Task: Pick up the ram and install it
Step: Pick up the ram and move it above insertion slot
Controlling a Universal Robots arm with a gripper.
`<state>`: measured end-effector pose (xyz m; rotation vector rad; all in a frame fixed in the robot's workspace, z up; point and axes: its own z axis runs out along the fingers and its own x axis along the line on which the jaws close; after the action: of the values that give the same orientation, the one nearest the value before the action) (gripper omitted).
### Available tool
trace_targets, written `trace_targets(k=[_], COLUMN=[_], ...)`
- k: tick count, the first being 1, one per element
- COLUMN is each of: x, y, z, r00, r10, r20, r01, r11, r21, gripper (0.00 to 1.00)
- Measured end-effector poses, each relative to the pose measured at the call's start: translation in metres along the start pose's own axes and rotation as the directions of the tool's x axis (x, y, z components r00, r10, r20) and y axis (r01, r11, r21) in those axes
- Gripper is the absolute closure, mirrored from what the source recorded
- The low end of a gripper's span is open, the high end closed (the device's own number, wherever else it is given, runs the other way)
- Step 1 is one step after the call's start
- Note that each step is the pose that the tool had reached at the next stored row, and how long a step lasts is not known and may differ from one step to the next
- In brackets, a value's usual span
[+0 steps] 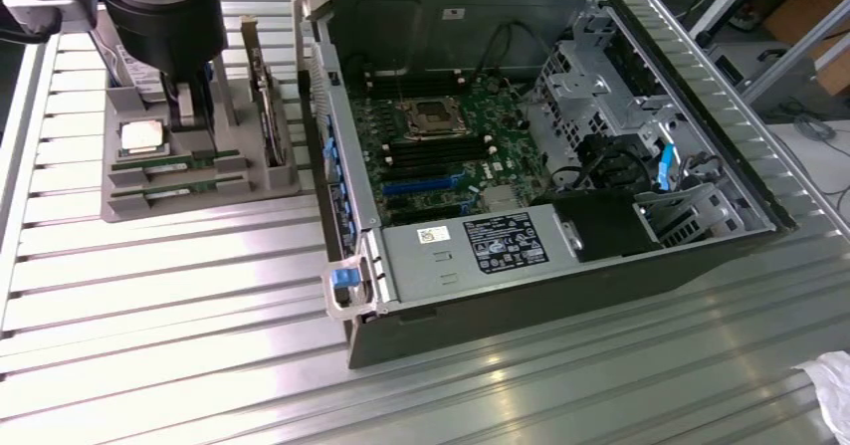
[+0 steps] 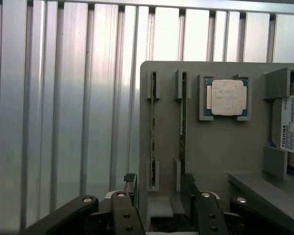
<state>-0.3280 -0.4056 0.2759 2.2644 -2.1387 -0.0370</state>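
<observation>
Two ram sticks stand on edge in a grey holder [image 2: 215,152]: one ram [image 2: 153,132] and a second ram [image 2: 183,117] beside it. In the exterior view the same sticks, ram [image 1: 170,163] and ram [image 1: 170,188], lie at the near end of the holder [image 1: 133,208]. My gripper [image 1: 195,116] hangs over the holder's middle, just behind the sticks. Seen from the wrist, the gripper [image 2: 160,193] is open, with one fingertip [image 2: 132,186] outside the sticks and the other close to the second stick's end. Nothing is held.
A square silver CPU [image 2: 228,97] sits in the holder beside the sticks, and a hard drive [image 2: 293,129] stands at its far side. The open computer case [image 1: 398,296], on the exterior view's right, shows the motherboard [image 1: 459,181] with dark memory slots [image 1: 432,153]. Everything rests on a ribbed aluminium table [image 1: 173,316].
</observation>
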Motion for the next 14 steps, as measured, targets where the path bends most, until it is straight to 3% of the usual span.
trace_targets(k=[14], x=[0.0], y=[-0.0003], z=[0.009], r00=[1.0], r10=[0.0], r20=[0.0], r01=[0.0], r11=[1.0], r21=[-0.0001], gripper=[0.52])
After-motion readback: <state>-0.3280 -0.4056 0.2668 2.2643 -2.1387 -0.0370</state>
